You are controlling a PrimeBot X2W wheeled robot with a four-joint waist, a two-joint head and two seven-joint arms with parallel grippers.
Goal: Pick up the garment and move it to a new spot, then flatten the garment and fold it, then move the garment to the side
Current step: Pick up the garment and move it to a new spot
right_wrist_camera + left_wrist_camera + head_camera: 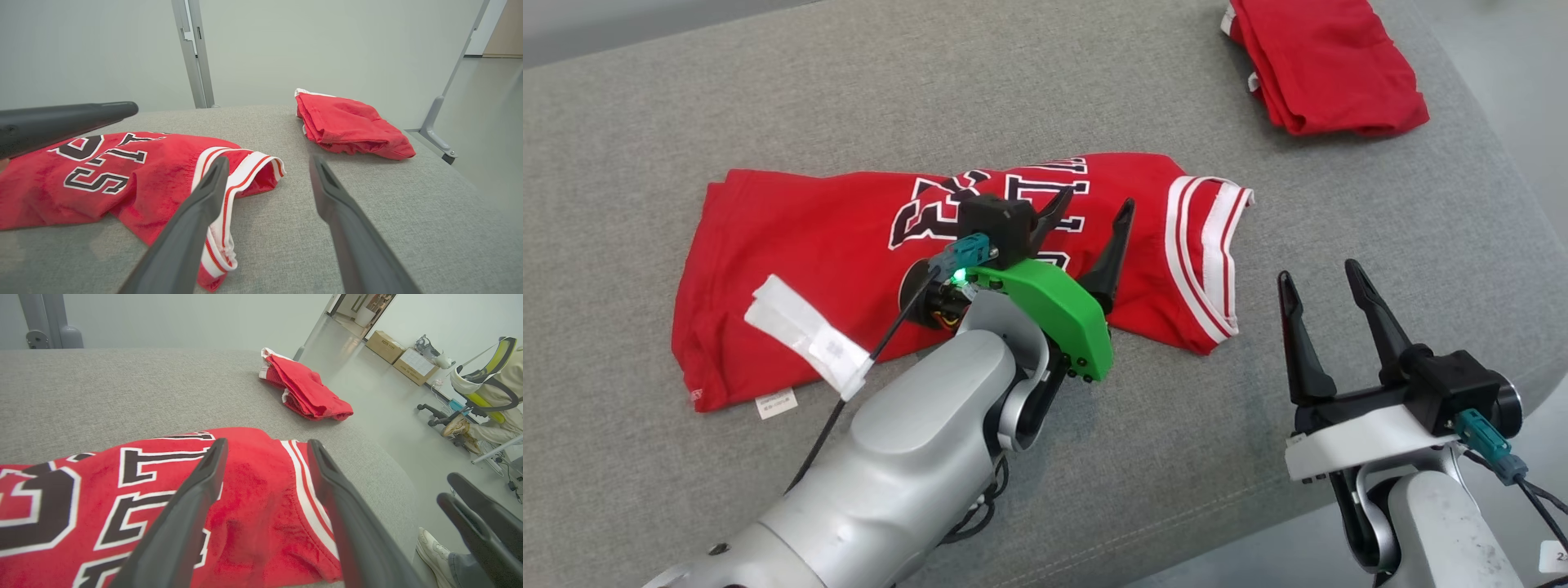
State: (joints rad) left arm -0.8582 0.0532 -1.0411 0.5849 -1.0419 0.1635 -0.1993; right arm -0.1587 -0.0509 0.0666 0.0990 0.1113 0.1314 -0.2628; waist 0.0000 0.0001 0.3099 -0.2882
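Observation:
The garment (809,269) is a red jersey with black and white lettering and white striped trim, lying folded in the middle of the grey surface; it also shows in the left wrist view (253,506) and the right wrist view (122,175). My left gripper (1096,206) hovers over its right half, jaws open and empty, fingers (192,506) spread above the red cloth. To the right of the jersey, my right gripper (1319,278) stands open over bare grey fabric, nothing between its fingers (196,212).
A second folded red garment (1327,65) lies at the far right corner of the grey padded surface (645,147). The surface's right edge drops to the floor, where a person's shoe (433,549) and an office chair (486,388) stand.

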